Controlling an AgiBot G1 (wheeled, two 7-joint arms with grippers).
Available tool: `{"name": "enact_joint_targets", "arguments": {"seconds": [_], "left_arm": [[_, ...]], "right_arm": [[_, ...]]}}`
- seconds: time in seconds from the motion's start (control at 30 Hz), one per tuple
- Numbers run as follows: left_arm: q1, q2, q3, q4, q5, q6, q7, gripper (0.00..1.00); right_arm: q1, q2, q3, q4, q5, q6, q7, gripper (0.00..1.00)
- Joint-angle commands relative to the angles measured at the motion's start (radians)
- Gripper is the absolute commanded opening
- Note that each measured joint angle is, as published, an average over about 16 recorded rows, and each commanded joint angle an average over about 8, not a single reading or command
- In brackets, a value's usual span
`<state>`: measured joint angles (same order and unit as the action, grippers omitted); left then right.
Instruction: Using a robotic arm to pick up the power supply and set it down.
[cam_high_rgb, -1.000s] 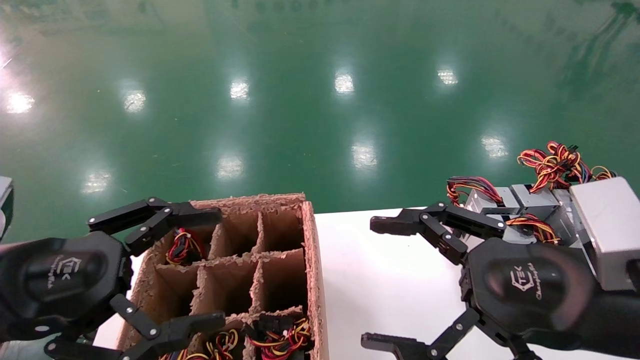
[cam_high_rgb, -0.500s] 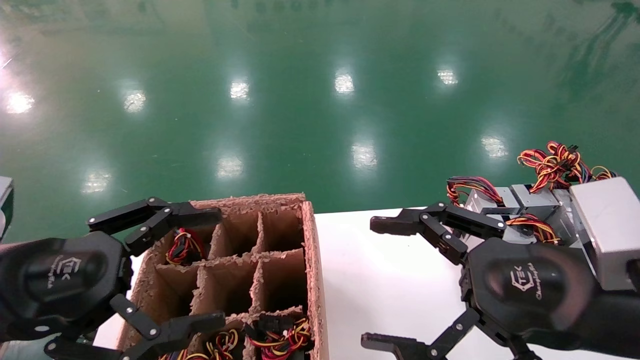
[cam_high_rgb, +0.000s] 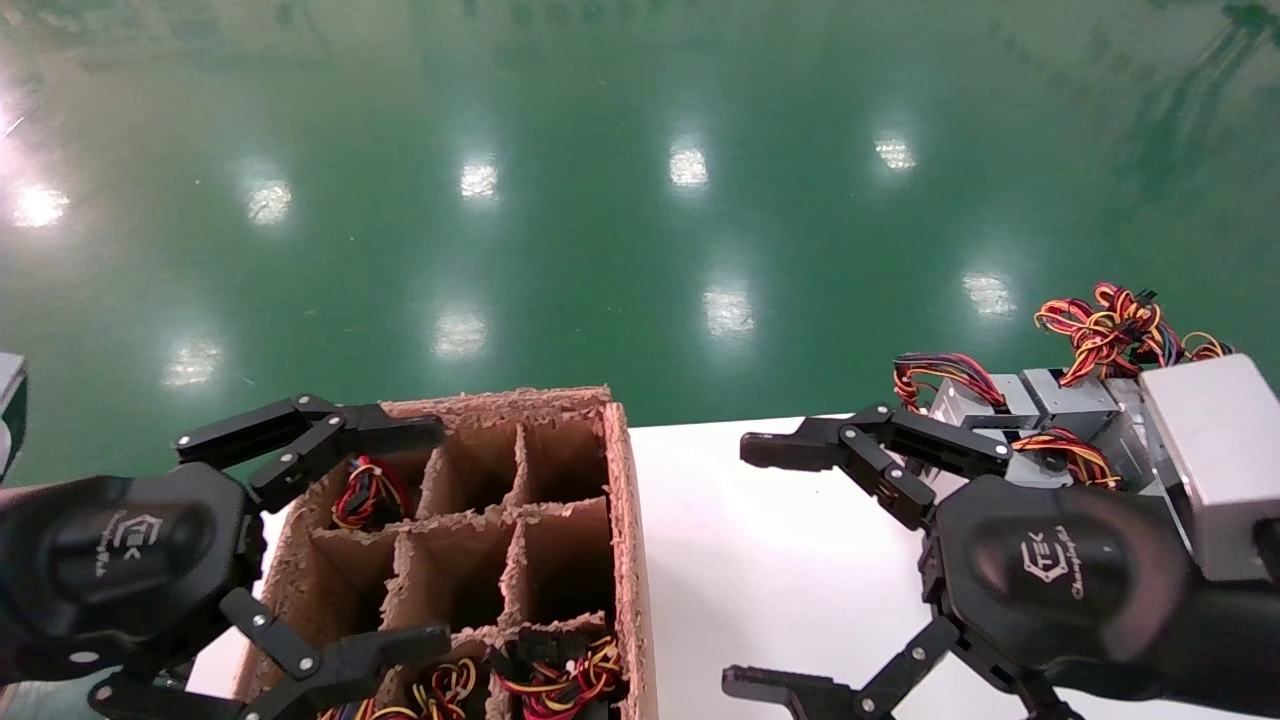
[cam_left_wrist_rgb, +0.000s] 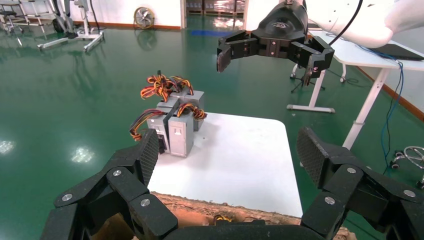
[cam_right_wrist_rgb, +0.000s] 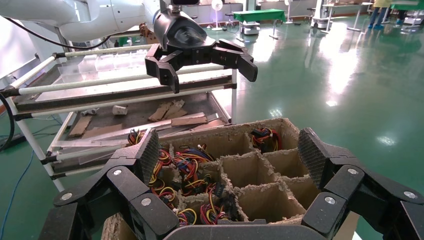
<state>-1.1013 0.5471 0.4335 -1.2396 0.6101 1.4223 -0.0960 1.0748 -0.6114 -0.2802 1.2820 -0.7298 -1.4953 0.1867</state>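
Observation:
Several silver-grey power supplies (cam_high_rgb: 1010, 402) with red, yellow and black wire bundles stand grouped at the far right of the white table (cam_high_rgb: 780, 530); the left wrist view shows them too (cam_left_wrist_rgb: 177, 129). More wire bundles (cam_high_rgb: 365, 492) lie in cells of the cardboard divider box (cam_high_rgb: 622, 520). My right gripper (cam_high_rgb: 742, 566) hangs open above the table, left of the group, holding nothing. My left gripper (cam_high_rgb: 435, 535) hangs open over the box, also holding nothing.
The box's middle row and the far row's middle and right cells (cam_right_wrist_rgb: 260, 170) show bare cardboard, the others hold tangled wires (cam_right_wrist_rgb: 187, 167). A metal rack (cam_right_wrist_rgb: 100, 92) with cardboard scraps stands beyond the box. Green floor (cam_high_rgb: 600, 200) surrounds the table.

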Motion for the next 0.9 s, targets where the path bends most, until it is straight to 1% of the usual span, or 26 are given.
{"name": "enact_joint_targets", "arguments": {"seconds": [0.03, 0.1, 0.13, 0.17, 0.33, 0.47, 0.67, 0.9], "left_arm": [[0.000, 0.000, 0.000, 0.000, 0.000, 0.000, 0.000, 0.39], [0.000, 0.000, 0.000, 0.000, 0.000, 0.000, 0.000, 0.14], [0.000, 0.000, 0.000, 0.000, 0.000, 0.000, 0.000, 0.03], [0.000, 0.000, 0.000, 0.000, 0.000, 0.000, 0.000, 0.00], [0.000, 0.000, 0.000, 0.000, 0.000, 0.000, 0.000, 0.00], [0.000, 0.000, 0.000, 0.000, 0.000, 0.000, 0.000, 0.00], [0.000, 0.000, 0.000, 0.000, 0.000, 0.000, 0.000, 0.00], [0.000, 0.000, 0.000, 0.000, 0.000, 0.000, 0.000, 0.00]], "right_arm": [[0.000, 0.000, 0.000, 0.000, 0.000, 0.000, 0.000, 1.00], [0.000, 0.000, 0.000, 0.000, 0.000, 0.000, 0.000, 1.00], [0.000, 0.000, 0.000, 0.000, 0.000, 0.000, 0.001, 1.00], [0.000, 0.000, 0.000, 0.000, 0.001, 0.001, 0.002, 1.00], [0.004, -0.002, -0.002, 0.000, -0.002, 0.008, 0.010, 1.00], [0.020, -0.033, -0.020, -0.006, -0.029, 0.021, 0.006, 1.00], [0.074, -0.143, -0.077, -0.077, -0.110, 0.033, -0.031, 1.00], [0.142, -0.295, -0.146, -0.255, -0.182, 0.004, -0.106, 1.00]]}}
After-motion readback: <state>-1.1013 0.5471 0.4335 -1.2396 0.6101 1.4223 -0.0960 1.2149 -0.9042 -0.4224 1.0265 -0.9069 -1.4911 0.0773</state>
